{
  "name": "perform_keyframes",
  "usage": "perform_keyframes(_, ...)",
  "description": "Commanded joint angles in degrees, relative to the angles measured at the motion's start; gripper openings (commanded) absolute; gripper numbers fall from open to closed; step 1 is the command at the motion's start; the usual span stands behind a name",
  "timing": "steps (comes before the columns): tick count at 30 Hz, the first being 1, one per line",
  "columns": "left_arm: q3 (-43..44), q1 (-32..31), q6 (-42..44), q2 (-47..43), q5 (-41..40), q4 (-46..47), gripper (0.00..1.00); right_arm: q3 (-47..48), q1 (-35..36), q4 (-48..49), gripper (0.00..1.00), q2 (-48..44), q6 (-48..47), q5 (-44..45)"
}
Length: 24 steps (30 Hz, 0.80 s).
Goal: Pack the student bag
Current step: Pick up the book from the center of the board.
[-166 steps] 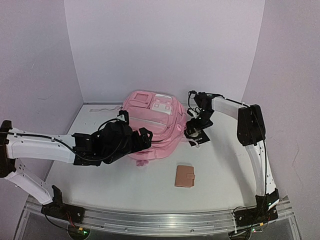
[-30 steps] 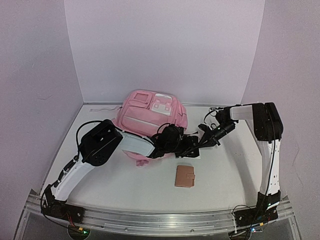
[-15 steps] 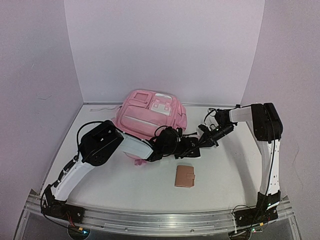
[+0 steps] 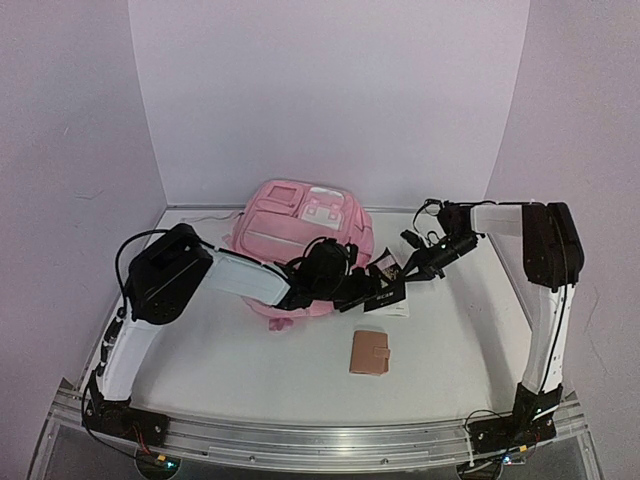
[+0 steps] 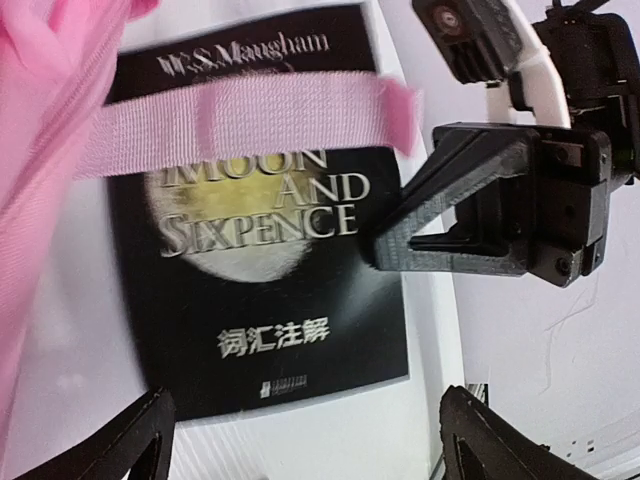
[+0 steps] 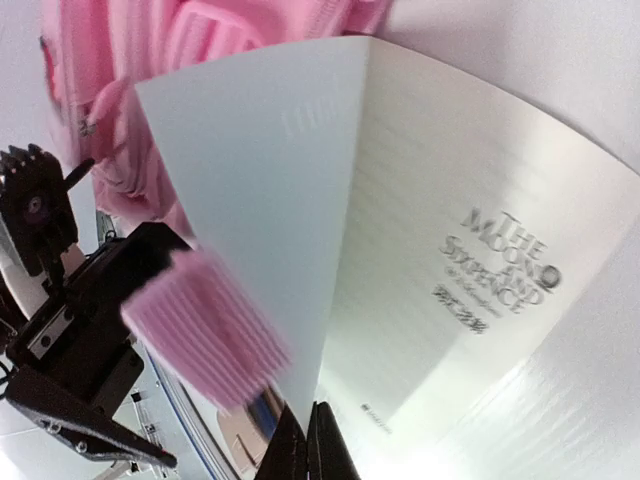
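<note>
The right fingers [image 6: 325, 455] are pinching the cover of the book [image 5: 260, 300], the left fingers [image 5: 130, 440] are gaping wide, and the soft bag [image 4: 300, 225] is likely needing a rim hold.

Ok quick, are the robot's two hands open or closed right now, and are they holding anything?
Left gripper: open, holding nothing, over the book.
Right gripper: shut on the book, pinching its cover edge.

Book [image 4: 385, 291] just right of student bag [image 4: 300, 235]; strap [image 5: 250, 115] lies across book; wallet [image 4: 369, 352] before book.
</note>
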Motion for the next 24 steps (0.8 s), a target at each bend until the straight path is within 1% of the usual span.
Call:
perform_keyframes(1, -0.4, 0.1, 10.2, -11.1, -4.2, -12.0, 0.94, 4.7, -0.3, -13.8, 0.00, -4.7, -14.8, 0.3)
perform_keyframes(3, -2.7, 0.7, 11.6, -14.7, -5.2, -14.2, 0.94, 5.9, -0.3, -19.2, 0.00, -5.6, -20.0, -0.1)
perform_keyframes(7, -9.3, 2.3, 13.1, -20.1, -4.0, -12.9, 0.94, 7.8, -0.3, -30.8, 0.00, -7.2, -31.0, -0.6)
perform_keyframes(11, -9.9, 2.4, 16.7, -21.1, -2.6, -15.1, 0.94, 8.9, -0.2, -39.1, 0.00, -8.3, -38.8, -2.6)
perform_keyframes(15, -10.3, 2.7, 17.6, -20.3, 2.8, -13.8, 0.94, 11.2, 0.6, -47.1, 0.00, -8.7, -46.3, -4.1)
perform_keyframes(19, -11.3, 3.1, 16.4, -18.5, 9.8, -9.6, 0.94, 11.0, 3.5, -48.6, 0.00, -10.5, -48.8, -3.1)
perform_keyframes(24, -12.2, 3.1, 12.5, -14.7, 16.8, -1.2, 0.94, 10.0, 7.6, -48.6, 0.00, -13.3, -48.9, -1.9)
